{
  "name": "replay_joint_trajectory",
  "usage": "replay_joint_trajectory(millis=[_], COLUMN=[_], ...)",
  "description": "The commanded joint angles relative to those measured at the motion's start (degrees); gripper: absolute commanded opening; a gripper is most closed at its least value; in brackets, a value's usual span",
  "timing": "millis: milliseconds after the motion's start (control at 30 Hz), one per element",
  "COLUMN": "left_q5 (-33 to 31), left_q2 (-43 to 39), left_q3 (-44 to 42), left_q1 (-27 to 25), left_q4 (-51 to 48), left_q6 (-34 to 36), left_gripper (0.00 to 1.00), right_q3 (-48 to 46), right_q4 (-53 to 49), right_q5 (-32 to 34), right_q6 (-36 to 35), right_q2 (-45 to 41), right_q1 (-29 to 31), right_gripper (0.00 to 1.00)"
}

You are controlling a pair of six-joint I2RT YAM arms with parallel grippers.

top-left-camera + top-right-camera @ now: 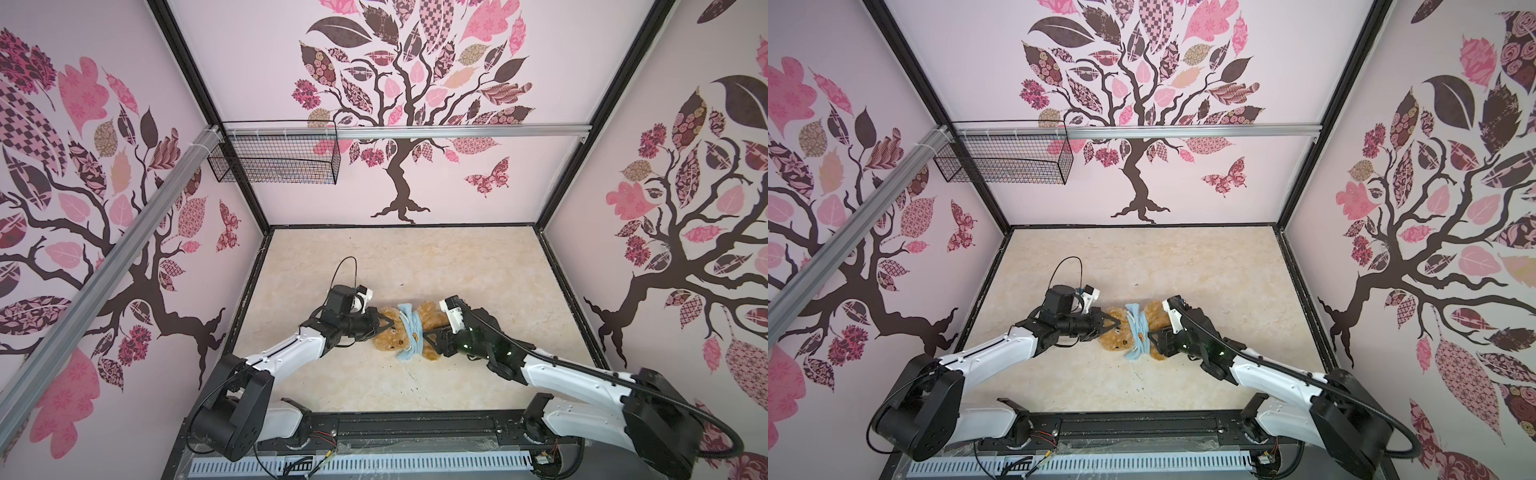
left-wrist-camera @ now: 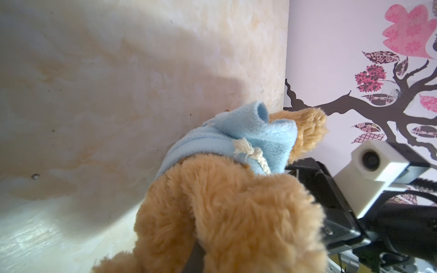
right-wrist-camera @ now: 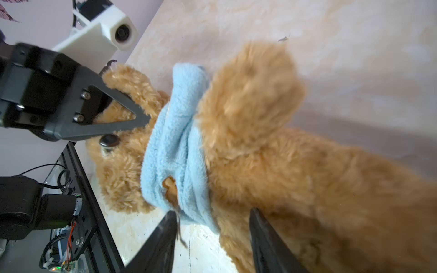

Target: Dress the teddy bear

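Note:
The golden-brown teddy bear (image 1: 390, 340) (image 1: 1117, 340) lies mid-table, head to the left and legs to the right. A light-blue shirt (image 1: 412, 332) (image 1: 1139, 328) is bunched in a thick roll around its neck and chest (image 3: 172, 141) (image 2: 236, 141). My left gripper (image 1: 385, 322) (image 1: 1113, 326) is shut on the fur of the bear's head, beside the ear and above the eye (image 3: 142, 119). In the left wrist view fur hides the jaws except one dark finger (image 2: 194, 256). My right gripper (image 1: 430, 338) (image 3: 214, 223) stands open, its fingers on either side of the shirt's lower edge and the bear's belly.
The pale marbled table (image 1: 457, 270) is walled on three sides. A black wire basket (image 1: 274, 158) hangs from the rail on the back wall. A black rail (image 1: 415, 428) with cables runs along the front edge. Both arms meet at the bear.

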Motion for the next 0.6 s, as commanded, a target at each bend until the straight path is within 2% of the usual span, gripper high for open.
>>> replay_joint_trajectory(millis=[0,100,233,333,433,500,567], left_q5=[0.18,0.94,1.33,1.27,-0.22,-0.97,-2.57], left_q2=[-3.63,-6.35,-9.50,-10.35,-10.81,-10.89,-10.63], left_q3=[2.89,3.62,2.33,0.00,-0.54,-0.43,-0.33], left_q1=[-0.23,-0.27,-0.25,-0.32,-0.30,-0.39,-0.35], left_q4=[0.06,-2.03,-1.51,2.26,3.13,2.55,1.85], left_q6=[6.71,14.32,24.00,24.40,23.65,23.99,23.59], left_gripper=[0.00,0.00,0.00,0.00,0.00,0.00,0.00], right_q3=[5.07,8.83,14.65,16.20,14.00,13.83,14.91], right_q4=[-13.24,-18.49,-22.72,-20.16,-12.38,-12.20,-18.01], right_q5=[-3.77,-10.52,-17.80,-23.46,-29.82,-28.87,-21.98], right_q6=[-5.47,-7.26,-8.62,-5.66,1.12,2.48,-0.30], right_q2=[-6.76,-9.06,-5.97,-2.90,-1.07,-0.95,-2.77], right_q1=[-4.96,-10.33,-11.72,-11.71,-11.50,-10.32,-8.17], right_gripper=[0.57,0.60,0.61,0.58,0.45,0.40,0.39])
